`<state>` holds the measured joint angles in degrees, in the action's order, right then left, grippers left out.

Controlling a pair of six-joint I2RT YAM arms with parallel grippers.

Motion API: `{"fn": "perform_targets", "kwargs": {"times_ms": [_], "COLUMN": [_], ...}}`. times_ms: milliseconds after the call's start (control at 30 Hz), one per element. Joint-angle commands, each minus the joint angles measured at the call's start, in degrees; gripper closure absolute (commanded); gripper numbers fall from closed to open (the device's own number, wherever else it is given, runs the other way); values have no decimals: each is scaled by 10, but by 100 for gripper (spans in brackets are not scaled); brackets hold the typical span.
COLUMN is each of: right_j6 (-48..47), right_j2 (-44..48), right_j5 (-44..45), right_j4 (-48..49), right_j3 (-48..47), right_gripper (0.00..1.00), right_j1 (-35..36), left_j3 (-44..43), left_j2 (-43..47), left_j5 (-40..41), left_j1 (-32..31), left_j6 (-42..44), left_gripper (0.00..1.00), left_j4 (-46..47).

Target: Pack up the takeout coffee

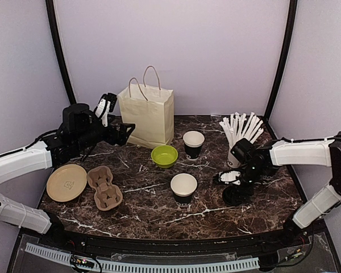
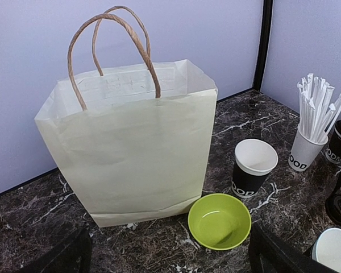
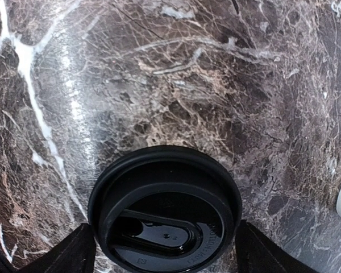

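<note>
Paper bag (image 1: 148, 116), upper centre: thin cream paper, creased, twisted-cord handles, slack mouth. Judged liable to tip or fold if nudged by left claw (image 1: 122, 132), spread wide and empty just left of it.

Coffee cup (image 1: 193, 143), mid-frame, and second cup (image 1: 183, 187) below it: black paper walls, white rims, unlidded, easily crushed.

Black lid (image 3: 165, 207), lower right: glossy round plastic, might have skidded on polished marble table (image 1: 261, 210). Straddled by right claw (image 3: 165, 245); contact could not be told.

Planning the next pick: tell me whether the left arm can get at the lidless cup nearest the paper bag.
Probably yes. The left gripper hangs open beside the paper bag, facing that cup. Only the low green bowl sits between them, and it looks passable over or around.
</note>
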<state>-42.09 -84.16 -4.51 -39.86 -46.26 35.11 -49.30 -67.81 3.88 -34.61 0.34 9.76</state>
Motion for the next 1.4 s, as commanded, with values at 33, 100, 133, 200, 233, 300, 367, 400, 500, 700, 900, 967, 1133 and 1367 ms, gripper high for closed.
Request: {"fn": "perform_targets", "kwargs": {"times_ms": [33, 100, 133, 200, 233, 300, 367, 400, 500, 700, 900, 967, 1133, 1367], "right_j6": [-7, -7, -7, -6, -4, 3, 10, 14, 22, 25, 27, 26, 24, 30], "right_j2": [-15, -16, -17, -20, -22, -23, -18, -13, 2, 3, -64, -99, -171, -210], "right_j5": [-23, -25, -25, -25, -24, -25, -33, -39, -56, -96, -105, -109, -92, -72], "right_j4": [-7, -8, -10, -14, -17, -24, -41, -51, -77, -129, -178, -202, -249, -270], "right_j3": [-16, -15, -17, -22, -26, -36, -54, -64, -100, -231, -370, -416, -503, -529], "right_gripper": [21, 25, 28, 33, 34, 36, 38, 38, 38, 38, 38, 38, 38, 37], "right_j1": [-16, -18, -18, -18, -18, -18, -17, -17, -14, 10, 82, 105, 150, 172], "left_j3": [3, 3, 3, 3, 3, 3, 2, 2, 1, -1, -2, -3, 6, 8], "left_j2": [10, 11, 11, 10, 10, 10, 11, 12, 13, 8, 14, 22, 38, 40], "left_j5": [-20, -21, -22, -25, -26, -29, -30, -31, -33, -27, -15, -13, 6, 7], "left_j1": [3, 4, 4, 5, 5, 5, 5, 5, 6, 7, 7, 7, 7, 7], "left_j6": [-17, -17, -17, -16, -16, -17, -18, -17, -17, -14, -13, -13, 0, 16], "left_gripper": [2, 2, 2, 2, 2, 2, 2, 2, 2, 2, 2, 2, 1, 1], "left_j4": [7, 8, 7, 7, 7, 7, 6, 6, 5, -3, -13, -19, -21, -20]}}
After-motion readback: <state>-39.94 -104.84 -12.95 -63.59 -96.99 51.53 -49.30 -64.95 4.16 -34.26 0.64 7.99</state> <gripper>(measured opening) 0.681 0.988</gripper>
